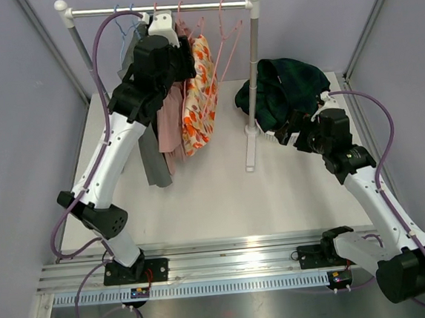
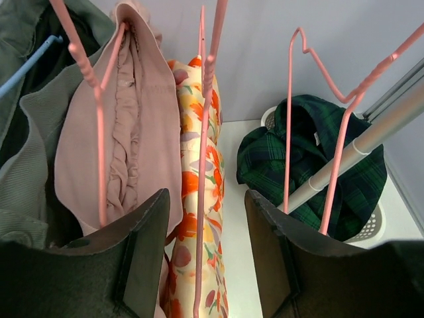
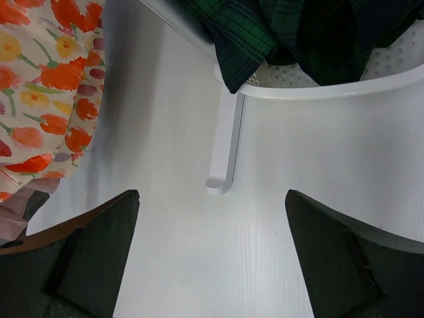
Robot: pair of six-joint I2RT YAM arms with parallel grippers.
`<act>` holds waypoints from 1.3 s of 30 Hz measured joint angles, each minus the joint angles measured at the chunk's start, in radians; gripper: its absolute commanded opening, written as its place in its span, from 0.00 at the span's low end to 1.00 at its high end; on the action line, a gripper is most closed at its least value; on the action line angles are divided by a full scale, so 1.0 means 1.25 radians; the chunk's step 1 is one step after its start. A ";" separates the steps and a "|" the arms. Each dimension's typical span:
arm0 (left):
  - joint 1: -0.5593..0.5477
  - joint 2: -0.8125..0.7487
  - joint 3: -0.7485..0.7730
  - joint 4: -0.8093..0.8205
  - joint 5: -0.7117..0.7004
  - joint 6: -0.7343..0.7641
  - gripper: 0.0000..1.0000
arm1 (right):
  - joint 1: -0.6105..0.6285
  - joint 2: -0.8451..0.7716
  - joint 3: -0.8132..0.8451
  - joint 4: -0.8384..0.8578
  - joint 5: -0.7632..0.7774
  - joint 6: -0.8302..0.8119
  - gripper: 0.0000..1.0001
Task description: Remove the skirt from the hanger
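Skirt (image 2: 192, 185), orange-flowered, hangs from a pink hanger (image 2: 211, 73) on the rack (image 1: 184, 7). Left hand (image 2: 205, 199) straddles that hanger, spread apart and touching nothing, apparently lined up to grip it. The right hand (image 3: 212, 195) hovers spread wide by the basket (image 3: 318, 89).

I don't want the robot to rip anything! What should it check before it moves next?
1. Left gripper open: ok.
2. Thin pink wire hanger between its jaws: ok.
3. Orange flowered cloth skirt off the hanger: not ok, hangs there.
4. Right gripper open, holding nothing: ok.
5. Room in white holed plastic basket beside dark green plaid garment: cannot tell.
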State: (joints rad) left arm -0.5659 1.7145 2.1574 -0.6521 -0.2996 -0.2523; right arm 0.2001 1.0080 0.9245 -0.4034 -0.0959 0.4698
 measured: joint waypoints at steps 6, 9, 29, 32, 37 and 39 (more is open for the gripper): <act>0.010 0.020 0.000 0.005 0.004 -0.001 0.51 | 0.000 0.000 -0.002 -0.001 0.000 -0.005 1.00; 0.019 0.035 0.000 0.012 0.006 -0.002 0.49 | 0.000 0.000 -0.002 -0.001 0.001 -0.010 1.00; 0.044 0.103 0.110 -0.074 0.036 -0.029 0.00 | 0.001 0.010 0.045 -0.023 -0.074 -0.068 0.99; 0.042 0.072 0.131 -0.092 0.036 -0.029 0.00 | 0.013 0.042 0.158 0.012 -0.152 -0.064 0.99; 0.033 -0.004 0.137 -0.119 0.034 -0.029 0.00 | 0.124 0.108 0.357 0.085 -0.257 -0.066 0.99; 0.026 -0.043 0.122 -0.121 0.031 -0.029 0.00 | 0.206 0.154 0.449 0.084 -0.273 -0.085 0.99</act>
State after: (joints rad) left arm -0.5331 1.6611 2.3096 -0.8028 -0.2611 -0.2886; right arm 0.4576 1.1999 1.4860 -0.2981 -0.4366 0.3641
